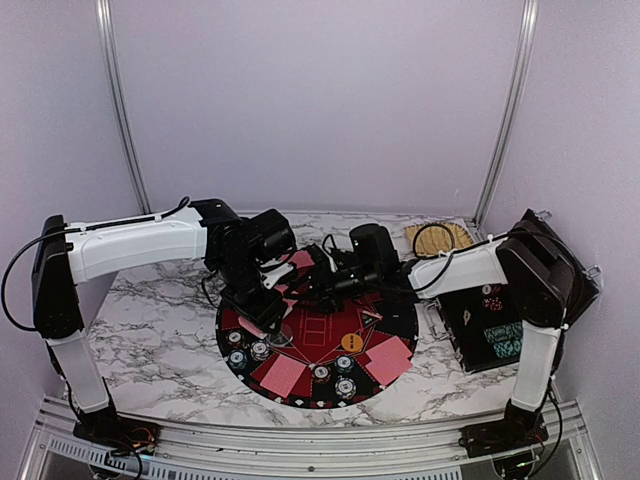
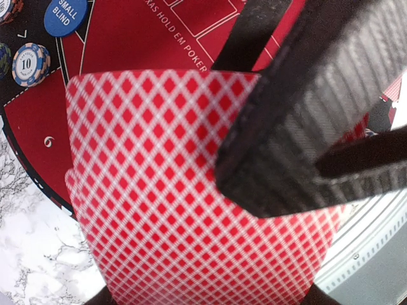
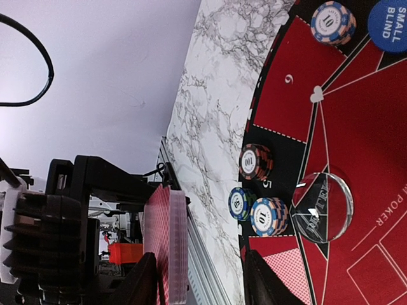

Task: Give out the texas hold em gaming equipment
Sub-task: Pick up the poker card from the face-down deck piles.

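My left gripper (image 1: 262, 318) (image 2: 206, 296) is shut on a deck of red-backed playing cards (image 2: 159, 190) (image 1: 254, 326), held on edge above the round mat (image 1: 402, 322). My right gripper (image 1: 300, 290) (image 3: 200, 279) is open beside it. One of its ribbed fingers (image 2: 299, 127) rests on the top card's back; in the right wrist view the deck (image 3: 170, 248) stands edge-on by the left finger. Chip stacks (image 3: 255, 162) (image 3: 267, 216) (image 3: 331, 22) sit at the mat's rim. The blue small-blind button (image 3: 389, 22) (image 2: 67, 16) and the clear dealer button (image 3: 324, 206) lie on the mat.
Two dealt card piles (image 1: 282, 375) (image 1: 388, 358), an orange button (image 1: 351, 342) and more chips (image 1: 345, 388) lie on the mat's near half. A black case (image 1: 490, 325) stands at the right, a yellow woven pad (image 1: 440, 238) behind it. The marble table (image 1: 150, 340) ends at a metal rail.
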You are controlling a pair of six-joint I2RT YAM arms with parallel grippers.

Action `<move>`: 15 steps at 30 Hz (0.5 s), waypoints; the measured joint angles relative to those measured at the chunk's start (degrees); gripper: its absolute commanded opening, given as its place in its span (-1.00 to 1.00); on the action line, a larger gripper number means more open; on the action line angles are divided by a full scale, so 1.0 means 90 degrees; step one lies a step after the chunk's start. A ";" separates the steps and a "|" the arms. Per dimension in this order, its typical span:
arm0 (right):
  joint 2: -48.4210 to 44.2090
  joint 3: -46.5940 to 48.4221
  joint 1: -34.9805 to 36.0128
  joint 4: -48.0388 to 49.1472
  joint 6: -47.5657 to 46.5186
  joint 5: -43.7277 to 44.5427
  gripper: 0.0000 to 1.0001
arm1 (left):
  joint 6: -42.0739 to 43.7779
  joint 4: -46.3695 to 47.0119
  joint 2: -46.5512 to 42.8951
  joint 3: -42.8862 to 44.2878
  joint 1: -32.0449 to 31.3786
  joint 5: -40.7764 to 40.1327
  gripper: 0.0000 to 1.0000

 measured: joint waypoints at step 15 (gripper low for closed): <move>-0.0415 -0.0194 -0.0005 0.0078 0.0080 0.0012 -0.52 | -0.0005 0.0000 -0.0002 0.0000 0.0000 -0.0002 -0.27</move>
